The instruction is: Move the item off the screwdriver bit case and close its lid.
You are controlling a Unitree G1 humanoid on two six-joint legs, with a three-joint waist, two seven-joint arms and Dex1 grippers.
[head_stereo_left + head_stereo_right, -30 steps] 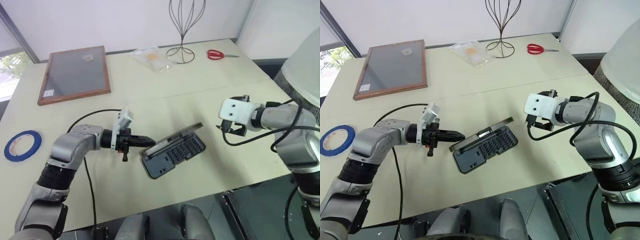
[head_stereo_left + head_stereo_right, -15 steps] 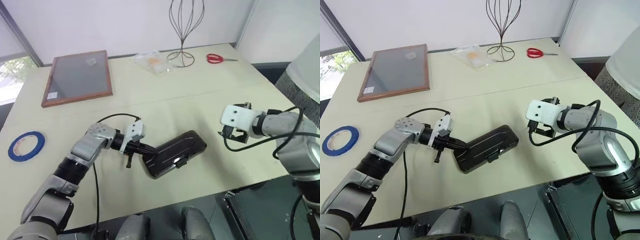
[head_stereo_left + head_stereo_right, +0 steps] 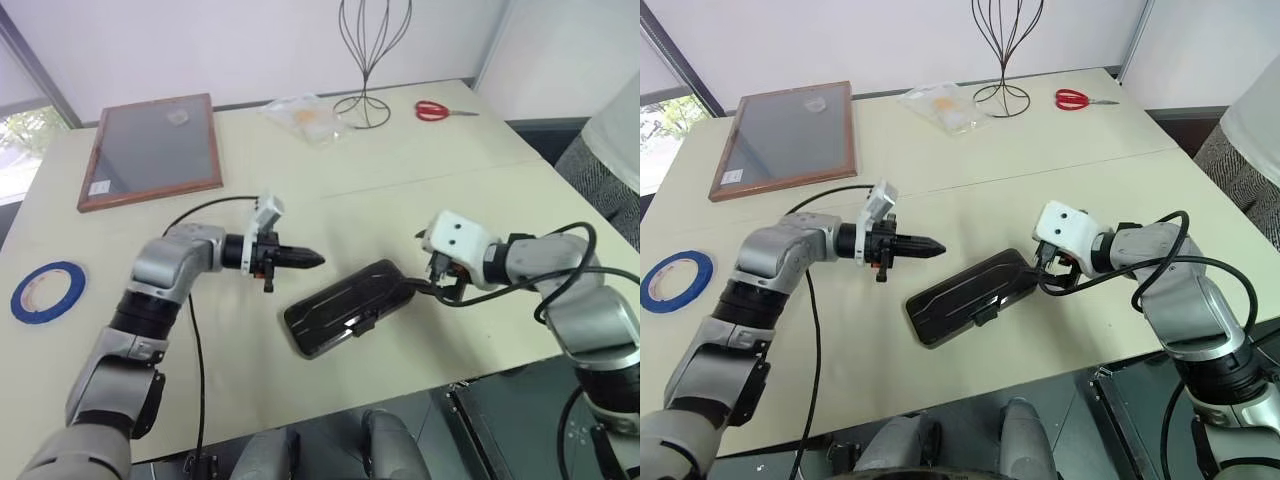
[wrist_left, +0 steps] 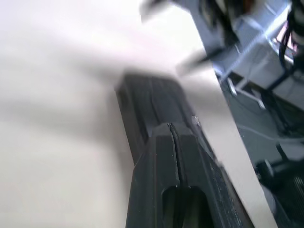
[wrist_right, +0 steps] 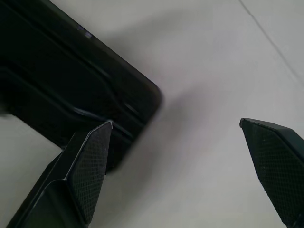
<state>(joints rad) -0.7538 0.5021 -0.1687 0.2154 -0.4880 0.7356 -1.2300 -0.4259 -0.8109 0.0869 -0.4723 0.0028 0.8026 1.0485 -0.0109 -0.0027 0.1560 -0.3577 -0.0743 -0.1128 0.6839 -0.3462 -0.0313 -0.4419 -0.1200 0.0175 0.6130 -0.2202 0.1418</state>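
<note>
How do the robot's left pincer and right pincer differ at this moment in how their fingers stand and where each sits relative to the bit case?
The left pincer has its fingers pressed together into one point; the right pincer has its fingers spread wide apart.
The left pincer sits apart from the bit case, off its left end; the right pincer is right at the case's right corner.
Both have black fingers and hold nothing, and both aim toward the case with its lid down.

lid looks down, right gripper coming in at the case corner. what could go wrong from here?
1. The right gripper is open with one finger at the screwdriver bit case corner; a push could slide the case instead of latching the lid.
2. The case lies near the table front edge, so a shove could send it off.
</note>
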